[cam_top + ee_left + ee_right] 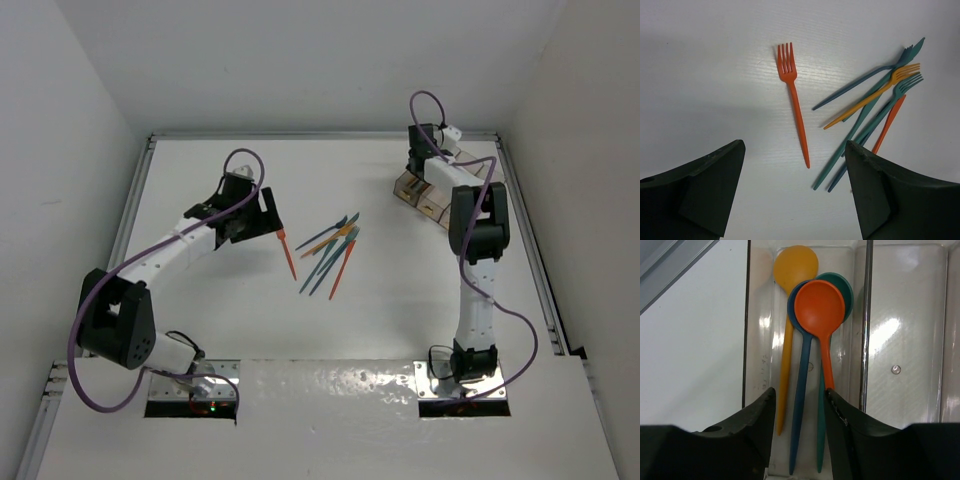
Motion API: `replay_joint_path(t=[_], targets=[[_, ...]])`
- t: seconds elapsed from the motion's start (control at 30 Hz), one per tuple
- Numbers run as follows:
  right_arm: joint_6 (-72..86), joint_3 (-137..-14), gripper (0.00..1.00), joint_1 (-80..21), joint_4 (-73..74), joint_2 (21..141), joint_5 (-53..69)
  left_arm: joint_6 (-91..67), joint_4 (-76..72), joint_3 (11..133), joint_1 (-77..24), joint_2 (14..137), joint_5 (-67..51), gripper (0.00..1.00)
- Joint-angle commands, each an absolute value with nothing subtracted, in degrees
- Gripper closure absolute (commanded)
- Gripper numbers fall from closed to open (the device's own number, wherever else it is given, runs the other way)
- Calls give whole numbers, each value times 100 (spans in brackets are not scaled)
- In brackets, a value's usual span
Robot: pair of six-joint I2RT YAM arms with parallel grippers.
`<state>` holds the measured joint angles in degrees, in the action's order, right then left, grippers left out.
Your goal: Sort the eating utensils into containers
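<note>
While both are hanging open, the left tool (793, 147) is facing the orange fork (795, 105) just ahead, the right tool (799, 392) overlooking binned spoons (819, 310).

The orange fork (796, 107) lay by itself on the white table (715, 75), with bare room on both sides. The left gripper (794, 150) hung over it with its fingers far apart. Just to the side, the pile of utensils (875, 100) lay crossed and touching, with hardly any gaps. In the containers (866, 315), four spoons (820, 310) filled one narrow bin (760, 340), and its walls stood close beside the right gripper (800, 392). The next bin (905, 405) had open room.
</note>
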<state>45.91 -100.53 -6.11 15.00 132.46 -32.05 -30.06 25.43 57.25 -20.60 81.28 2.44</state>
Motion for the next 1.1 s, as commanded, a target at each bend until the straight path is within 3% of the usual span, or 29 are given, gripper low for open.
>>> replay_joint_path(t=[0.0, 0.4, 0.6, 1.07], targets=[[4386, -10047, 56, -589, 1205, 12789, -3103, -3050, 2241, 5730, -2118, 8199, 158, 21], [2726, -7903, 54, -1369, 325, 10249, -2768, -3436, 2364, 6328, -2434, 9527, 351, 39], [2777, -6638, 53, -1775, 35, 9248, -2699, -3603, 2355, 6486, -2514, 10001, 535, 45], [3252, -5370, 53, -1933, 149, 8280, -2013, -3630, 2645, 6987, -2672, 11171, 1300, 66]])
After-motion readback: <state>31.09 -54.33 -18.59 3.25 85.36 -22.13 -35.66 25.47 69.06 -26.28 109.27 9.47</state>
